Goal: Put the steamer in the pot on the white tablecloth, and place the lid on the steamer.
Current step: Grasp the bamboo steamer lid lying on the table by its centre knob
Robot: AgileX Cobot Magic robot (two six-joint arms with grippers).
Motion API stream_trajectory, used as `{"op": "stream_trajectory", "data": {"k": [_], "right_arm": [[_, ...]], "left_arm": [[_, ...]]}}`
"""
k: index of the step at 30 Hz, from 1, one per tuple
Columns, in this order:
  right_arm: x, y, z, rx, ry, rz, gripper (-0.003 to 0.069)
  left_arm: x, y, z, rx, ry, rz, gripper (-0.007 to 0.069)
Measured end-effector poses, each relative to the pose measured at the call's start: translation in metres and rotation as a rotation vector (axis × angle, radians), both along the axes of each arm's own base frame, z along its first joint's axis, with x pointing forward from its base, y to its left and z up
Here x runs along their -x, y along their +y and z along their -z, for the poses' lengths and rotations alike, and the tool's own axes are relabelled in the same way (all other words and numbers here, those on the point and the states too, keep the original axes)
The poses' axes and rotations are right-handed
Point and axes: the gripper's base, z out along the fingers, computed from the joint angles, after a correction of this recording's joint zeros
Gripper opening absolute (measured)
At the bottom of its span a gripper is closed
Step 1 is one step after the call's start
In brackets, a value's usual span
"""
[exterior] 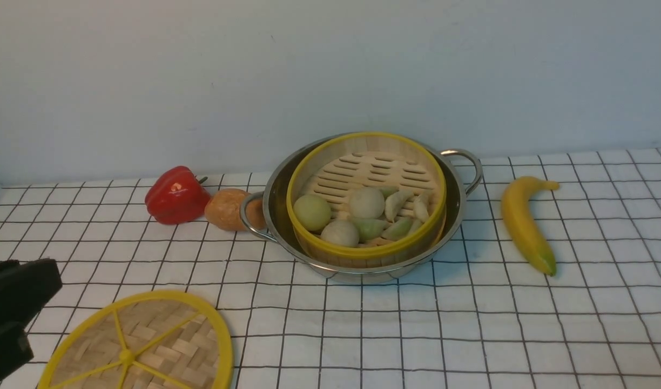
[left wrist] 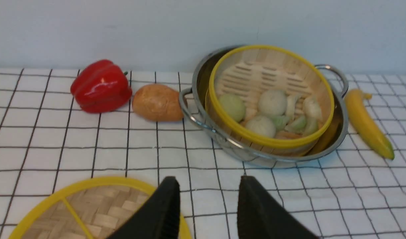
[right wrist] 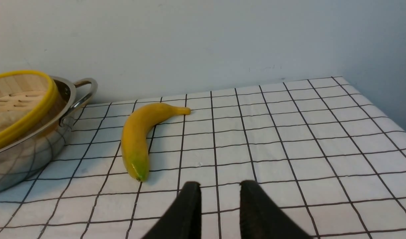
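Left jaws parted, empty, near lid (exterior: 168, 346) | right jaws parted, empty | steamer (exterior: 363, 251) in pot (exterior: 363, 276)

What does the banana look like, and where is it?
The banana is yellow and curved, with a narrow stem and a greenish tip at the other end. Its skin looks smooth, and I can't tell if it's real or a toy. It lies unpeeled on the white tablecloth with the black grid, to the right of the pot. The stem end is farther away; the green tip points nearer. Only the cloth touches it.
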Motion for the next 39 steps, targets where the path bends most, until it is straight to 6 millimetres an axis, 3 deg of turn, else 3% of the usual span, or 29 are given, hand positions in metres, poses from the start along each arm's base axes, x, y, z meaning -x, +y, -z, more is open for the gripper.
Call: {"op": "stream_trajectory", "data": {"k": [13,17,22,27,32,39], "right_arm": [[0.000,0.000,0.000,0.000,0.001,0.000,0.0237],[0.000,0.000,0.000,0.000,0.001,0.000,0.0240],[0.000,0.000,0.000,0.000,0.001,0.000,0.0240],[0.000,0.000,0.000,0.000,0.001,0.000,0.0240],[0.000,0.000,0.000,0.000,0.001,0.000,0.0240],[0.000,0.000,0.000,0.000,0.001,0.000,0.0240]], "left_arm": [[0.002,-0.005,0.024,-0.021,0.331,0.098,0.0243],[-0.012,0.004,0.041,-0.129,0.505,0.100,0.0244],[-0.051,0.017,0.068,-0.287,0.672,0.133,0.0272],[-0.096,0.021,0.099,-0.304,0.717,0.166,0.0362],[-0.122,0.024,0.128,-0.296,0.775,0.159,0.0444],[-0.143,0.025,0.157,-0.263,0.810,0.129,0.0454]]}}
